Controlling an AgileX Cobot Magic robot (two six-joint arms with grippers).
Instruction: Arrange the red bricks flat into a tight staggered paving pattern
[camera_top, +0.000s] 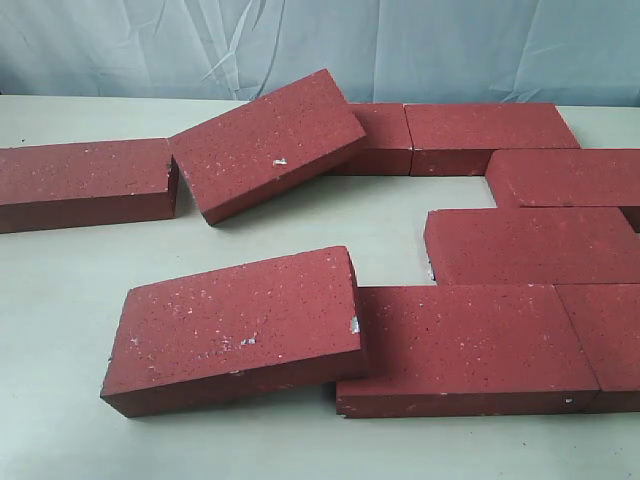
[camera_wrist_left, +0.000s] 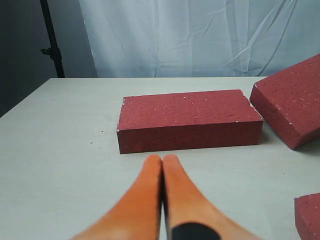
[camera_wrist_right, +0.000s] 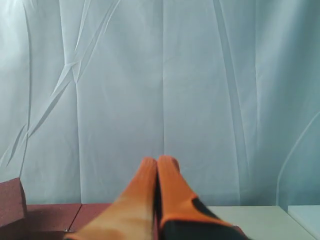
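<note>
Several dark red bricks lie on the pale table. A lone flat red brick (camera_top: 80, 180) sits at the far left. One brick (camera_top: 265, 140) is tilted, its right end resting on a back-row brick (camera_top: 385, 135). A front brick (camera_top: 235, 325) also tilts, leaning on a flat brick (camera_top: 465, 345). Neither gripper shows in the exterior view. My left gripper (camera_wrist_left: 162, 159) is shut and empty, just short of a flat brick (camera_wrist_left: 187, 120), with the tilted brick (camera_wrist_left: 295, 100) beside it. My right gripper (camera_wrist_right: 158, 161) is shut and empty, facing the curtain above brick tops (camera_wrist_right: 50, 215).
More flat bricks (camera_top: 490, 135) (camera_top: 570, 175) (camera_top: 530, 245) (camera_top: 610, 340) lie in offset rows on the right. A pale blue curtain (camera_top: 450, 45) hangs behind the table. A black stand pole (camera_wrist_left: 52, 40) rises past the table's far corner.
</note>
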